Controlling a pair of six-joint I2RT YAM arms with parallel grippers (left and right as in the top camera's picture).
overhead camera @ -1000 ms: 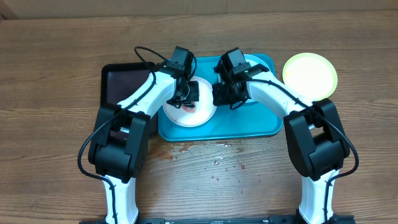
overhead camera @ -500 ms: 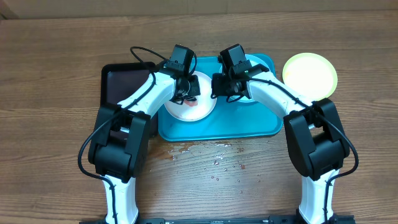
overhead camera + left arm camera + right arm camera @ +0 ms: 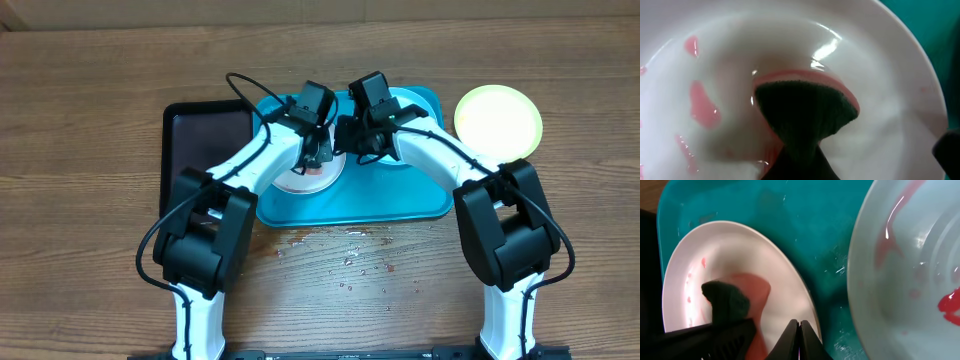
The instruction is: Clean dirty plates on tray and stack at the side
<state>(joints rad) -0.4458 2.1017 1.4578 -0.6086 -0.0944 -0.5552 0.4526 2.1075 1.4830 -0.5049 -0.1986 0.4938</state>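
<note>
The white plate (image 3: 300,184) lies at the left of the turquoise tray (image 3: 385,200). My left gripper (image 3: 318,152) is shut on a dark green and pink sponge (image 3: 807,107) and presses it on the white plate (image 3: 890,125), which bears red smears (image 3: 702,102). My right gripper (image 3: 800,326) is shut, its tips at the white plate's right rim (image 3: 790,270). The mint green plate (image 3: 910,270) with red smears lies on the tray (image 3: 815,225) to the right, mostly hidden under my right arm in the overhead view. The yellow-green plate (image 3: 498,120) sits on the table right of the tray.
A black rectangular tray (image 3: 200,140) lies left of the turquoise tray, partly under my left arm. Small drops and red specks (image 3: 350,255) dot the wooden table in front of the tray.
My left gripper has barely moved on the white plate with the sponge. My right gripper has shifted left and back toward the plate's rim.
</note>
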